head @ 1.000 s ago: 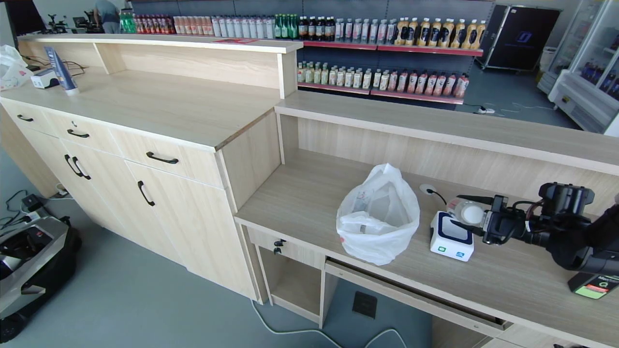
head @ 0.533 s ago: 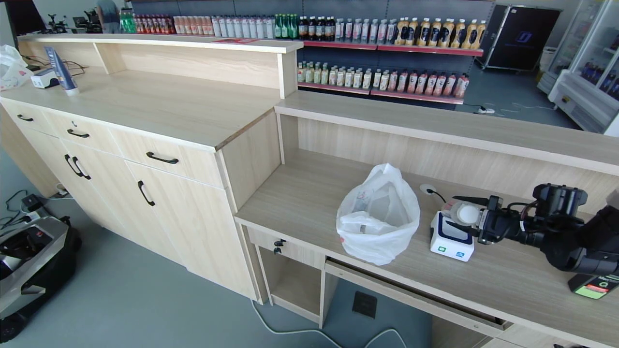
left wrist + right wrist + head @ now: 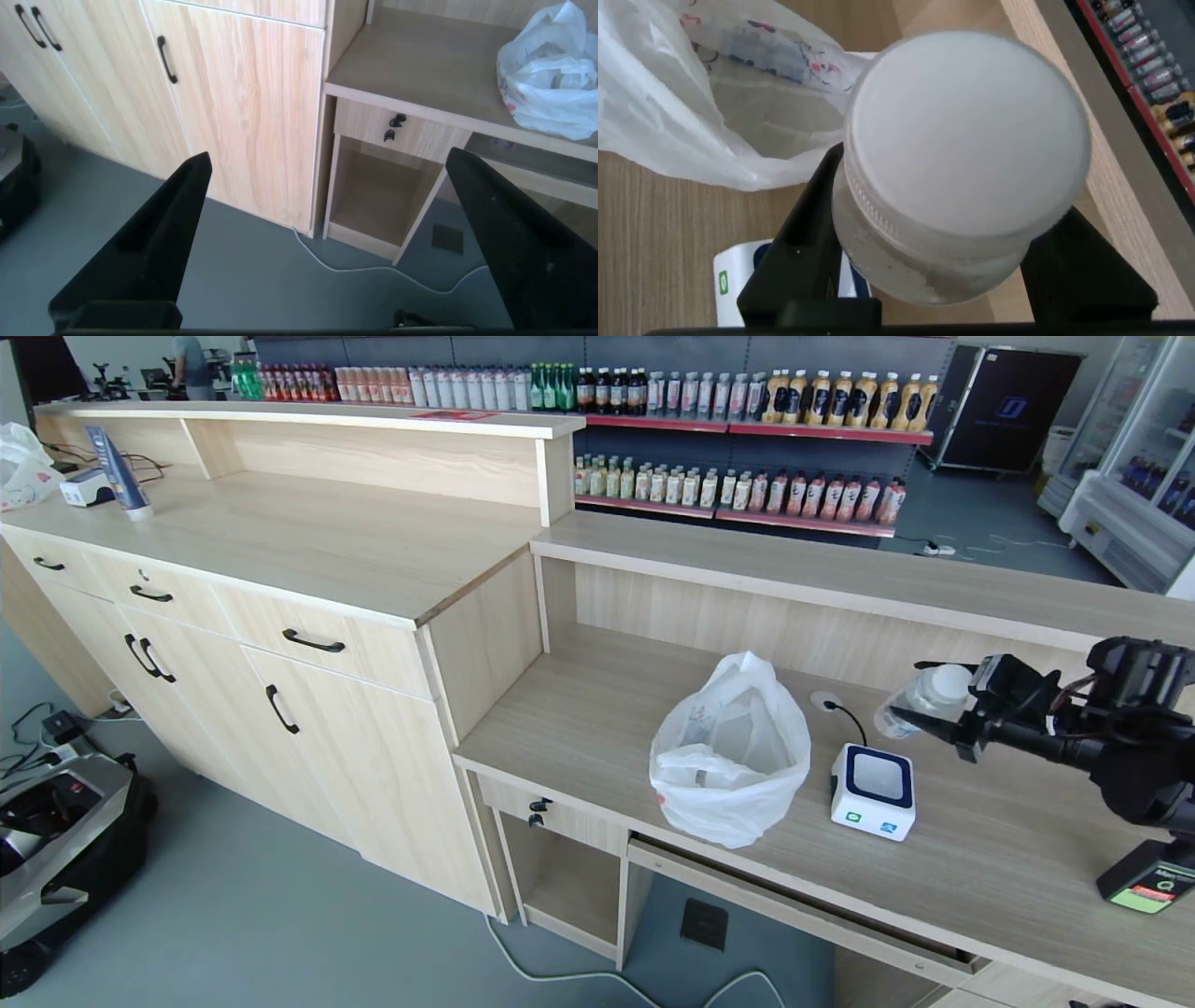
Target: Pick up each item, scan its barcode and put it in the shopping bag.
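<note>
One bottle [image 3: 934, 689], clear-bodied with a white cap, sits between the fingers of the right gripper [image 3: 910, 693]. The two dark fingers [image 3: 808, 247] are closed onto its sides just under the cap. In the head view the bottle lies tilted with its cap toward the arm, held in the air clear of the desk [image 3: 597, 709]. It hangs at about 1 o'clock from the white scanner [image 3: 873, 791] and apart from it.

The scanner stands on the desk with its dark-rimmed pale window facing up, just beside the shopping bag [image 3: 730, 756] at the bag's 3 o'clock. The bag is white, thin plastic, standing on the desk with its mouth partly open and something pale inside. A black cable [image 3: 845, 711] runs from a round port in the desk at the scanner's 12 o'clock.

In the right wrist view the cap fills the middle, with the bag [image 3: 710, 103] and a corner of the scanner [image 3: 738, 275] on the desk beyond it.

The left gripper [image 3: 329, 163] has its fingers spread wide with nothing between them. It is high beside the desk, over the grey floor [image 3: 243, 271], facing a cabinet door [image 3: 243, 103]. The bag [image 3: 551, 70] is well apart from it, on the desk.

A small black device with a green label [image 3: 1144, 882] lies at the desk's right edge, at 4 o'clock from the scanner.
</note>
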You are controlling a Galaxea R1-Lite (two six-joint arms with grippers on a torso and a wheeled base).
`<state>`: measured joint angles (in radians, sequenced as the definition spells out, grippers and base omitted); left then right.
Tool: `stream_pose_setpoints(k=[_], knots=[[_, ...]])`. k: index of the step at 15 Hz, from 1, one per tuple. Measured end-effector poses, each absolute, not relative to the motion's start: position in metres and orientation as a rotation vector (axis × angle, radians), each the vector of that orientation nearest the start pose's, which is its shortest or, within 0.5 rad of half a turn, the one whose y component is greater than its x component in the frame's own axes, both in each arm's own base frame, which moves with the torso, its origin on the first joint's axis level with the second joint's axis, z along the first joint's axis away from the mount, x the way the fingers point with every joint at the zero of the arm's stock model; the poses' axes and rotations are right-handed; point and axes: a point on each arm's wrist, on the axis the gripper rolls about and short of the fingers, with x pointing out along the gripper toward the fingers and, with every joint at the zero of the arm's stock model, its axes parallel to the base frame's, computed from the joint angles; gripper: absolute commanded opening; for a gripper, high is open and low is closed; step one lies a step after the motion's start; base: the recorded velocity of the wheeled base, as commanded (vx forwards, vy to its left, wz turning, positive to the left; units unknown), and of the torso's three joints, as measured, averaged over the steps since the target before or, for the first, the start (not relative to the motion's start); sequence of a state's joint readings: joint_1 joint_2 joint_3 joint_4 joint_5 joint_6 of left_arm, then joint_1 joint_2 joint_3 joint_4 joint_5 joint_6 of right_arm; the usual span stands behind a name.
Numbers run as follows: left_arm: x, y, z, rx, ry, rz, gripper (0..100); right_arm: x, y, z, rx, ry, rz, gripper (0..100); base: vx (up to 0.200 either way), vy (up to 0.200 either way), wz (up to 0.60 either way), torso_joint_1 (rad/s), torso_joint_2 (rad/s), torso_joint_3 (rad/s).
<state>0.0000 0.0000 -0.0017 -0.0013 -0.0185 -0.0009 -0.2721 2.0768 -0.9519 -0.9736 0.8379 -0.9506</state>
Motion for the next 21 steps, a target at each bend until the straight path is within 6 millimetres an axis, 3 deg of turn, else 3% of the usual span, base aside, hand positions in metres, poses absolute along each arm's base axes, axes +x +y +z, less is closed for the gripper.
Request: stream_pose_setpoints(k=[3, 6, 8, 13, 21], knots=[[-0.023, 0.0, 0.076, -0.001, -0.003, -0.019, 100, 0.352, -0.1, 0.147, -0.686, 0.111, 0.362, 0, 0.0, 0.0, 0.0, 0.0, 0.0, 0.0], [-0.023, 0.0, 0.076, -0.001, -0.003, -0.019, 100, 0.336, -0.103, 0.175, -0.48, 0.152, 0.222, 0, 0.0, 0.0, 0.0, 0.0, 0.0, 0.0], [-0.023, 0.0, 0.076, -0.001, -0.003, -0.019, 100, 0.331, -0.097, 0.189, -0.435, 0.145, 0.127, 0, 0.0, 0.0, 0.0, 0.0, 0.0, 0.0], [-0.023, 0.0, 0.076, -0.001, -0.003, -0.019, 100, 0.326, -0.088, 0.198, -0.42, 0.125, 0.097, 0, 0.0, 0.0, 0.0, 0.0, 0.0, 0.0], [-0.023, 0.0, 0.076, -0.001, -0.003, -0.019, 100, 0.332, -0.048, 0.208, -0.281, 0.074, -0.077, 0, 0.0, 0.0, 0.0, 0.0, 0.0, 0.0]])
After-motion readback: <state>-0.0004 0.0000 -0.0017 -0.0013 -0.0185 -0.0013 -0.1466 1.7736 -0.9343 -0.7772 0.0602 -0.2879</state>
